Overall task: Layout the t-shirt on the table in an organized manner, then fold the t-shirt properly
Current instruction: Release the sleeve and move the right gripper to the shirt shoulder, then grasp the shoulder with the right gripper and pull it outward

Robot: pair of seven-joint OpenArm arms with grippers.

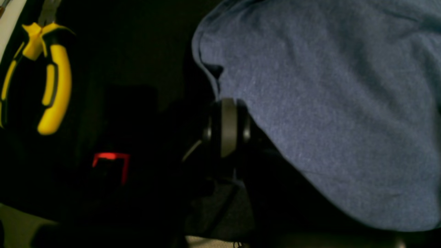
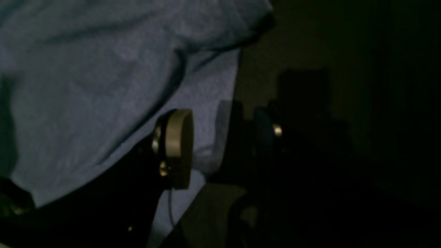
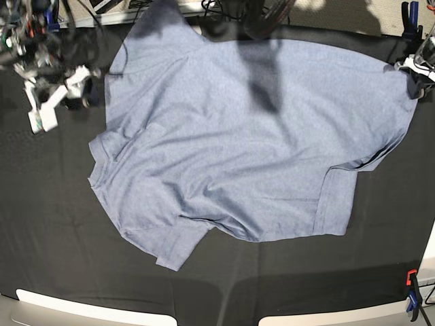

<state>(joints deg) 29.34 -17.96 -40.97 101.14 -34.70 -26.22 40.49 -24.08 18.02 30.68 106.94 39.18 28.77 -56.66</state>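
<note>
While the t-shirt lies spread over the middle of the table, plain side up with creases across its body, everything else sits around it. At its left edge, near the top corner, the right gripper moves just beside the cloth; its wrist view shows the jaws standing apart with a fold of the shirt's edge between them, though whether the pads press it I cannot tell. One short sleeve points toward the near edge of the table, a corner of the hem lies to the right of it. At the shirt's far right corner the left gripper is closed on the fabric. Below that corner, an orange and blue clamp grips the table's near edge.
</note>
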